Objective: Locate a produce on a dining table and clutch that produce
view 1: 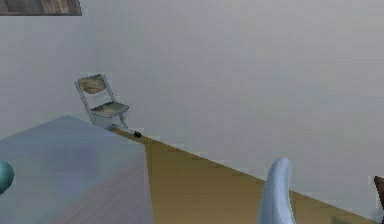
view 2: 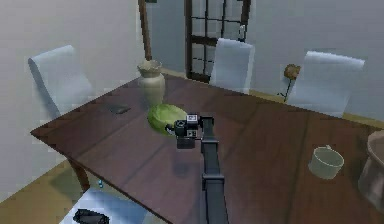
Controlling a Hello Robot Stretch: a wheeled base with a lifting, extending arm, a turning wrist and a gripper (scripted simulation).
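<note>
Green leafy produce (view 2: 166, 116), a rounded pale-green head, lies near the middle of the dark wooden worktop (view 2: 260, 140) in the arm side view. The tool (view 2: 181, 129) appears at the near right edge of the head. Whether it touches the head cannot be told. Whether it grasps anything also cannot be told, because the produce lies on the worktop directly behind it. The arm (view 2: 212, 185), a dark square bar, rises from the bottom edge to the tool.

Just beyond the produce stands a beige vase (view 2: 150, 82), upright. A small dark flat object (view 2: 118, 109) lies on the worktop to the left of the vase, apart from it. Toward the view's right, a white mug (view 2: 326, 161) stands well apart from the produce, and a brownish rounded vessel (view 2: 373, 165) is cut by the right edge.

Chairs surround the worktop: a left white chair (view 2: 58, 76), a far white chair (view 2: 232, 63) and a right white chair (view 2: 326, 82). Behind the far white chair is a dark-framed glazed door (view 2: 215, 25).

In the forward view, a pale blue-grey block (view 1: 70, 170) occupies the lower left. A folding chair (view 1: 101, 101) stands against the white wall (view 1: 250, 70) beyond it. A wooden floor (view 1: 200, 185) runs along the wall, and a pale blue chair back (view 1: 278, 195) rises from the bottom edge.
</note>
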